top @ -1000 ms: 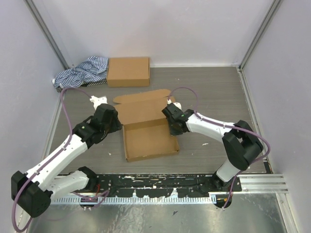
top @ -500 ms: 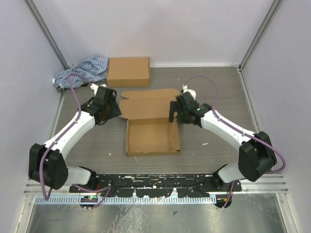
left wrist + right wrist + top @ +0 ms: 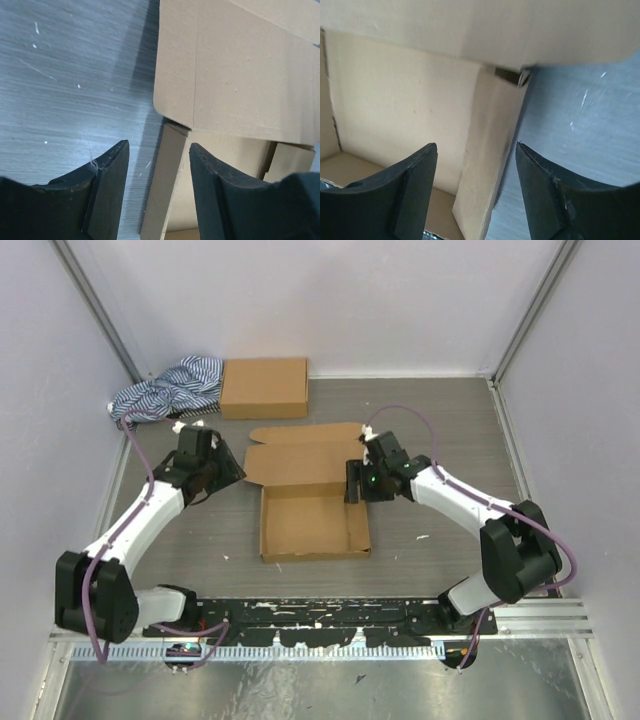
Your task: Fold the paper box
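From above: finding the paper box (image 3: 315, 523) sitting on the table (image 3: 440, 420) near its middle, between the two arms and well apart from the second box (image 3: 264, 387) and the striped cloth (image 3: 170, 385) at the far left. Counting the tray as already formed, with front and side walls standing and the open side facing up. Reading the lid (image 3: 305, 453) as not yet closed, lying back from the far edge, away from the arm bases. Judging the long axis as running left to right, roughly parallel to the table's near edge. Placing the left gripper (image 3: 236, 474) at the far left corner and the right gripper (image 3: 352, 480) at the far right corner.

From the left wrist: looking down past the left gripper (image 3: 159, 147), released, jaws standing apart with the left wall (image 3: 162, 195) rising between them and a gap showing on either side. Seeing the lid's rounded corner (image 3: 175, 100) just beyond.

From the right wrist: meeting the right gripper (image 3: 476, 147) likewise spread, straddling the right wall (image 3: 487, 170) without pinching it. Possibly catching a small tab under the lid (image 3: 470, 25), though blurred.

Judging what is left: bringing the lid forward over the tray and tucking its flaps inside.
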Controlling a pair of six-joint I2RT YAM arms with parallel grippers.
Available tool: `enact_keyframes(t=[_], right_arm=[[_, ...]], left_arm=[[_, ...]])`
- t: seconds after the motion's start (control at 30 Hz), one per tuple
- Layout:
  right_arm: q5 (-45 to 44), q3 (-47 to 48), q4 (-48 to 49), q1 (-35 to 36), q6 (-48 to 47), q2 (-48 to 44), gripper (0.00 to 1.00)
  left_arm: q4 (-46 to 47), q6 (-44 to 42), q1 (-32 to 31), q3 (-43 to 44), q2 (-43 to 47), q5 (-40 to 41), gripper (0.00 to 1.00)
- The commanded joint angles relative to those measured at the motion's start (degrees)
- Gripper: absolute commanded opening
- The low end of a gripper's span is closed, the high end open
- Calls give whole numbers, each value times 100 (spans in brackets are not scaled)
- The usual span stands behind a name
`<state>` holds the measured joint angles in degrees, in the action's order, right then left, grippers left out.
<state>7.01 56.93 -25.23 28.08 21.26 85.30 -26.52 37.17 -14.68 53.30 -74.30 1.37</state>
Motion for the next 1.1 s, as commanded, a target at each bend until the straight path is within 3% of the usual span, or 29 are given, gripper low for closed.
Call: enact_keyframes(t=[0.0,0.27,0.37,0.57,0.67,0.83,1.07], right_arm=[[-370,-252,-201,176,-76,-283,69],[-1076,-230,-376,649,54,152,56],[-1526,-43,-610,910,150,381,42],[-2623,443,-1297,1190,484,905,20],[-2852,582,-1512,1247,631,1098,2],[-3468,878,-1965,1474,930,1549,1],[-3667,972,-2043,1695,1192,1853,1]], left_arm=[[746,211,3,-587,538,-498,58],[983,-15,-2,-1003,807,-1252,54],[817,-209,-83,-1018,776,-1370,51],[-476,-723,-570,-455,313,-788,48],[-780,-809,-885,-308,199,-449,46],[-1199,-879,-1396,-7,-97,302,45],[-1311,-861,-1658,155,-330,646,45]])
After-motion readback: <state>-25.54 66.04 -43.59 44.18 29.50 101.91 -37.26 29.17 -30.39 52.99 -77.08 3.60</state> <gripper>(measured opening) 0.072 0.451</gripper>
